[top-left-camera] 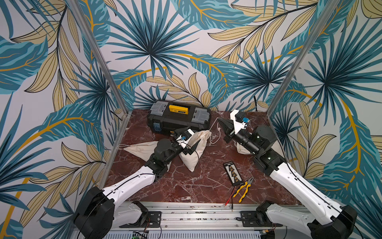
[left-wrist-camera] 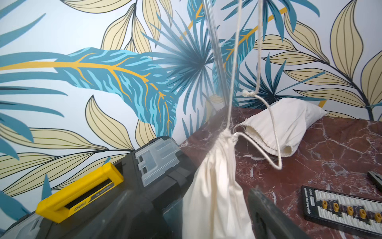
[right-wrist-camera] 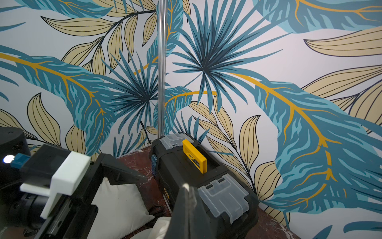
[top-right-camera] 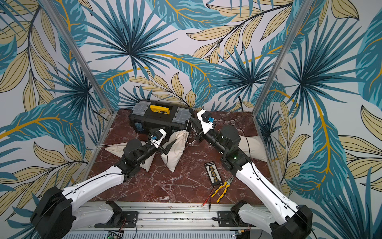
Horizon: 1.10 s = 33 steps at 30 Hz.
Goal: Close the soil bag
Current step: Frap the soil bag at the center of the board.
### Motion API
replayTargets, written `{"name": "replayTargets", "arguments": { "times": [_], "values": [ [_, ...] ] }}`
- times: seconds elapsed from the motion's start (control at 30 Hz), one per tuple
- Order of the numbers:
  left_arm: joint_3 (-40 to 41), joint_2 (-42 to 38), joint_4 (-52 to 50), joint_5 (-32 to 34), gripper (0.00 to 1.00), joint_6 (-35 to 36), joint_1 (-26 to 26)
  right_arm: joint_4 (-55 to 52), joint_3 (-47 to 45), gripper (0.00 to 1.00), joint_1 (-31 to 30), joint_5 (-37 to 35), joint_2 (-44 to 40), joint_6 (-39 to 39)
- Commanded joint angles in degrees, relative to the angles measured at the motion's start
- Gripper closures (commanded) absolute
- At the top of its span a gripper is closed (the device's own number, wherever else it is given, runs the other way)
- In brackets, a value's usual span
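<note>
Over the surface (top-left-camera: 206, 186), the raised right pincer (top-left-camera: 219, 120) clamps the drawstring (top-left-camera: 214, 123) taut, while the left pincer (top-left-camera: 189, 136) gapes astride the middle soil bag (top-left-camera: 192, 157) of three.

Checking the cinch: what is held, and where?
The right tool pinches the drawstring of the soil bag, on its taut strand; the left tool is open around the bag, holding nothing.

Walled across the frame's top and sides in teal-and-beige palm-leaf wallpaper (top-left-camera: 186, 41), cut by slanting aluminium posts (top-left-camera: 99, 58) at upper left and upper right, floored at lower centre in red-brown, white-veined marble tabletop (top-left-camera: 196, 186), evenly lit.
</note>
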<state>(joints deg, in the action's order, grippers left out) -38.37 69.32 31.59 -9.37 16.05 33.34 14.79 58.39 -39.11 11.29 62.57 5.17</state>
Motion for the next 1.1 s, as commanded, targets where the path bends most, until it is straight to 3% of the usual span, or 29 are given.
{"name": "replayTargets", "arguments": {
  "times": [0.0,0.3,0.53,0.87,0.97,1.07],
  "values": [
    [-1.20,1.48,0.69,-1.55,0.13,-0.39,0.19,0.67,-1.01,1.00,-0.28,-0.28,-1.60,0.47],
    [-13.89,14.37,-3.33,1.87,0.15,6.96,6.65,0.96,-1.00,1.00,-0.30,1.01,-1.63,-0.47],
    [-19.66,20.26,-3.09,5.38,0.28,9.84,7.96,0.03,-0.86,1.00,-0.29,0.84,-2.66,-0.44],
    [-18.16,16.44,-5.53,4.69,0.92,8.73,7.97,-8.51,-4.04,0.99,-0.31,-8.63,-5.23,2.80],
    [-19.10,13.55,-10.75,4.69,1.00,8.38,7.94,-7.81,-8.79,0.83,-0.26,-7.90,-5.64,3.22],
    [-20.15,11.80,-15.33,5.29,1.00,8.72,7.89,-1.40,-15.36,0.54,-0.26,-4.76,-6.95,2.57]
  ]
}}
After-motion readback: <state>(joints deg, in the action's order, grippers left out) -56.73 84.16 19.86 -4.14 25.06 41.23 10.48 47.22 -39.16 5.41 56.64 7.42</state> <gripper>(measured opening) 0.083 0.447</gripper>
